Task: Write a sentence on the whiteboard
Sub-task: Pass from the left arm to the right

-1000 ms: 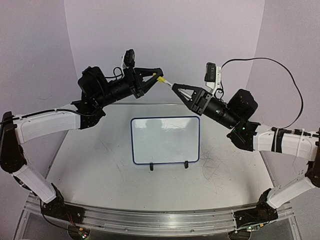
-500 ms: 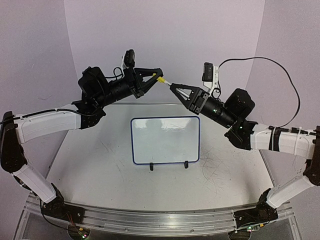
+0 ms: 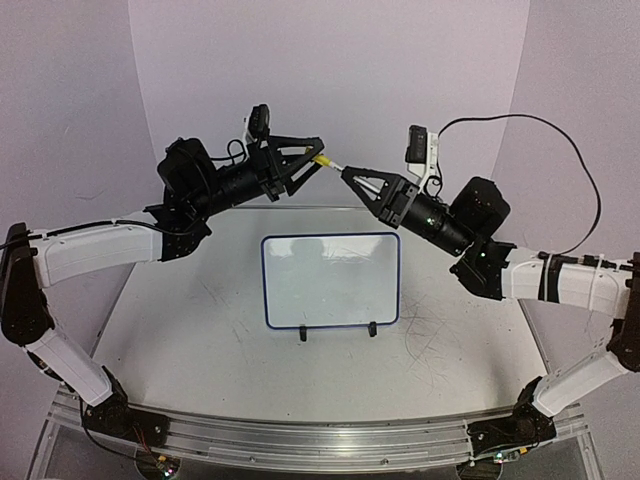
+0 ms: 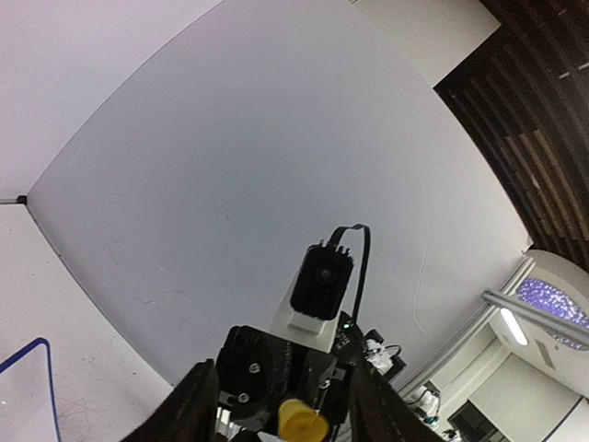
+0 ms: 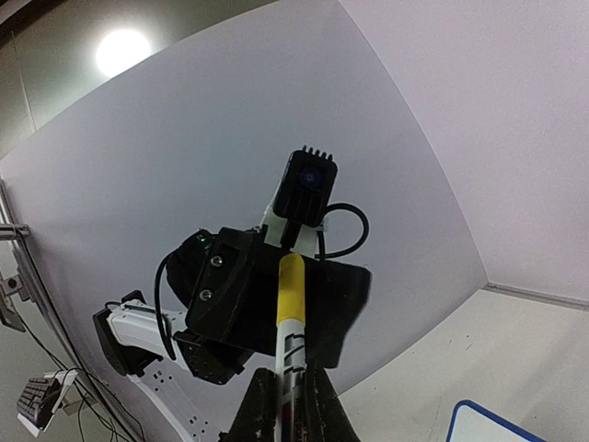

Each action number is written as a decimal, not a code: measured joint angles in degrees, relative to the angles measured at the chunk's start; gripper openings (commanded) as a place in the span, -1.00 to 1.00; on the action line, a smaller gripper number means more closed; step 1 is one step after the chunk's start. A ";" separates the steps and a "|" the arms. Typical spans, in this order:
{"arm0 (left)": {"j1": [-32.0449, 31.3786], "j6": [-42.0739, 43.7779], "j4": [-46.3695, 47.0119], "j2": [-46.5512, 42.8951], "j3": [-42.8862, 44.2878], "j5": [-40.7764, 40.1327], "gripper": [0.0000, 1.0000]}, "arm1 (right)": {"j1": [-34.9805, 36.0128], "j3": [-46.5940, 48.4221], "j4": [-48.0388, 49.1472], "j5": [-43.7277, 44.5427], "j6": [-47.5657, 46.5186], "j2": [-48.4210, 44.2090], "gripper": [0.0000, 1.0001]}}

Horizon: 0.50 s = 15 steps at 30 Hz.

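Above the far edge of the tabletop, both arms meet in the air with a marker between them. The right hand is closed on the marker, pinching its white part right at the tips. The right wrist view shows the marker running straight out from that grip. The left hand is open, its jaws spread to either side of the marker's yellow end without pressing on it. Whether that yellow end is a cap or the writing tip cannot be told.

In the top view the marker's long axis runs from about 10 o'clock, at the yellow end, to 4 o'clock, where the right hand grips it. The whiteboard rests on the tabletop at 6 o'clock from the marker, well apart from both hands and about midway between the 2 arms. Its surface looks blank, and no sentence can be made out on it.

Judging from this, writing has not begun. Only the right hand grips the marker, so it is the likelier one to carry it toward 6 o'clock. The yellow end points away from the board, so the wrist would probably have to turn the marker downward first.
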 measured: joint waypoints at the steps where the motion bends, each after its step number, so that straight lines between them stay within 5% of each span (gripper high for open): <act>1: 0.14 0.00 -0.18 -0.02 -0.57 0.16 0.44 | -0.16 -0.21 -0.34 0.00 -0.16 -0.27 -1.00; 15: 3.40 0.23 -4.28 1.10 -2.81 8.01 0.33 | -2.11 -1.90 -9.42 0.10 -2.98 -5.22 -1.00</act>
